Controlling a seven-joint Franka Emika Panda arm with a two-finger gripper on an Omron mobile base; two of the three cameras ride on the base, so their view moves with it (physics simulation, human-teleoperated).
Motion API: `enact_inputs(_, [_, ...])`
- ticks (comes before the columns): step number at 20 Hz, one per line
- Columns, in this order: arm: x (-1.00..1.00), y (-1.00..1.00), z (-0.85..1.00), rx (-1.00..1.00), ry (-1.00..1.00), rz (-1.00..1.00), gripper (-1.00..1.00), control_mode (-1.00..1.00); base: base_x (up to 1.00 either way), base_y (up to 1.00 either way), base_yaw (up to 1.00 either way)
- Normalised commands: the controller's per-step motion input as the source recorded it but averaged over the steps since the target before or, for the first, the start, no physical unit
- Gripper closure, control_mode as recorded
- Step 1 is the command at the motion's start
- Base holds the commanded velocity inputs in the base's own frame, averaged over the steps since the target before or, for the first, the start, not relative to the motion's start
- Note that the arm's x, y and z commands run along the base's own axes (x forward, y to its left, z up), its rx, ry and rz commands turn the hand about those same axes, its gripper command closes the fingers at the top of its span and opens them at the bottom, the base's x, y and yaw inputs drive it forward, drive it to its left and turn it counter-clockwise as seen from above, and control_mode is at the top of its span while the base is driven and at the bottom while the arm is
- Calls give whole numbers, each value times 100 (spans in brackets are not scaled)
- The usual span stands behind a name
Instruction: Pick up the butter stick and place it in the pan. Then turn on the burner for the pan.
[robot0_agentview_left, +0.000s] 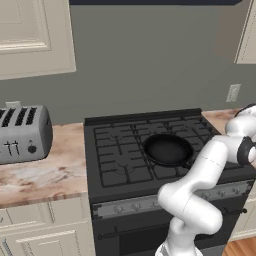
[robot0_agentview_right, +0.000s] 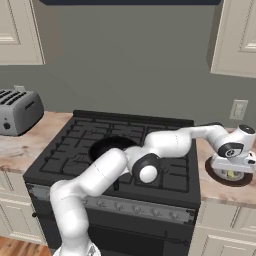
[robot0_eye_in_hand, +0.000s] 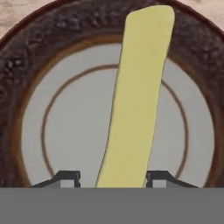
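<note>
The butter stick (robot0_eye_in_hand: 138, 96) is a slim pale-yellow bar lying on a round dish (robot0_eye_in_hand: 65, 131) with a dark brown rim and pale centre. My gripper (robot0_eye_in_hand: 113, 177) hangs straight over it with one fingertip on each side of the stick's near end. The right fingertip (robot0_eye_in_hand: 157, 177) is against the stick and a thin gap shows at the left one, so I cannot make out a firm grip. In the right base view the gripper (robot0_agentview_right: 231, 171) is low over the dish (robot0_agentview_right: 216, 175) on the counter right of the stove. The black pan (robot0_agentview_left: 167, 149) sits empty on the middle of the stove.
The black stove (robot0_agentview_left: 120, 165) has a row of knobs (robot0_agentview_left: 135, 205) along its front panel. A silver toaster (robot0_agentview_left: 22, 132) stands on the counter to the left. My arm stretches across the stove's front right, partly covering the pan (robot0_agentview_right: 107, 145). A wall outlet (robot0_agentview_right: 239, 109) is behind the dish.
</note>
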Motion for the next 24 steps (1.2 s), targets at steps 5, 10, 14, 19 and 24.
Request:
enact_inputs(5, [0,0,0,0,0,0,100,-100,0,0,0])
enact_inputs(10, [-1,0,0,0,0,-1,100,-100,0,0,0])
enact_inputs(14, [-23,1,16,0,-2,-4,100,-100,0,0,0])
enact_inputs(19, [-41,23,17,0,-1,-3,100,-100,0,0,0])
enact_inputs(24, [-43,46,3,-4,-2,-3,100,-100,0,0,0])
